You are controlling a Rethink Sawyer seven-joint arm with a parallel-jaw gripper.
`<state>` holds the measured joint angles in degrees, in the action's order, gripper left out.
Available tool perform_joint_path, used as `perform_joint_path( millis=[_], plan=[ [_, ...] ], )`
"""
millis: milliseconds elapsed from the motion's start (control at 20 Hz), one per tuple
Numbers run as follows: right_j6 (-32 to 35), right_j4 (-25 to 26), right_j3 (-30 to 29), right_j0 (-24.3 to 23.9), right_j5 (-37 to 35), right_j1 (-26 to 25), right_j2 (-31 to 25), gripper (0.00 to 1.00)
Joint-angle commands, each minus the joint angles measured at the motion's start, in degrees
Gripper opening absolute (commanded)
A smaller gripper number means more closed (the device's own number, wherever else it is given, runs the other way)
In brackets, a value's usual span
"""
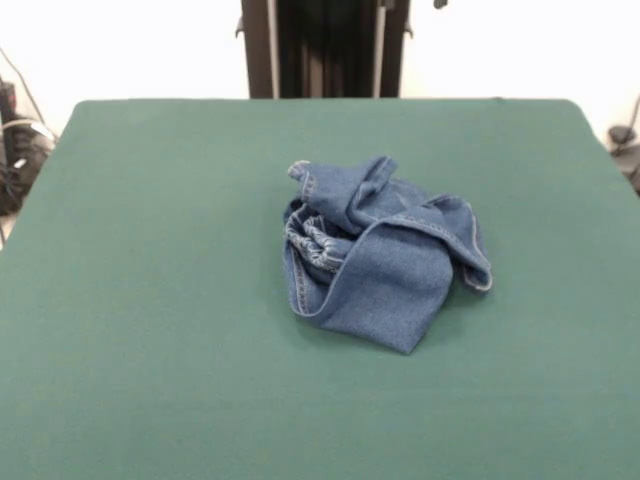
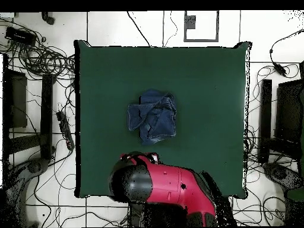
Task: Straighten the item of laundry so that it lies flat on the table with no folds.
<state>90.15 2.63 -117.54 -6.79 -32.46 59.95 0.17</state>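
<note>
From where I stand the gripper itself cannot be made out: the front view has only the black pedestal column (image 1: pixel 325 48) at the top edge, and the overhead view shows the bulky red and black arm (image 2: pixel 163 187) folded back over the table's edge on the robot's side, its rounded dark joint housing covering whatever hangs below, so whether the jaws are apart or together I cannot tell, and nothing shows them touching or holding anything. The arm sits drawn back, well apart from the cloth, its red shell lying across the table's border and running off toward the base. The small pair of blue denim jeans (image 1: pixel 385 255) lies in a crumpled heap near the middle of the large rectangular table covered in dark green felt-like cloth (image 1: pixel 150 300), a little toward the right side in the front view. One broad flap of denim is folded over the front of the pile, coming to a blunt corner nearest the camera, and a gathered, ruffled band with pale stitching peeks out at the left under it. Light seam lines run along the folded edges. No brand, label or readable writing shows on the denim, the arm or the table
</note>
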Motion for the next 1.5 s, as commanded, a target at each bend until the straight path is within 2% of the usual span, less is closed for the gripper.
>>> perform_joint_path(
  millis=[50, 350, 850, 1100, 1500],
  plan=[
    [3.3, 3.2, 4.3, -1.2, 3.0, -5.7, -4.0, 1.00],
    [1.8, 3.8, 7.0, -3.0, 4.3, -8.6, -4.7, 1.00],
    [-0.2, 6.1, 16.3, -5.4, 0.3, -13.2, -6.6, 1.00],
    [-3.9, 5.8, 19.6, -7.8, -1.3, -14.6, -10.8, 1.00],
    [-3.3, 7.7, 27.5, -6.5, -5.6, -19.8, -10.6, 1.00]
  ],
)
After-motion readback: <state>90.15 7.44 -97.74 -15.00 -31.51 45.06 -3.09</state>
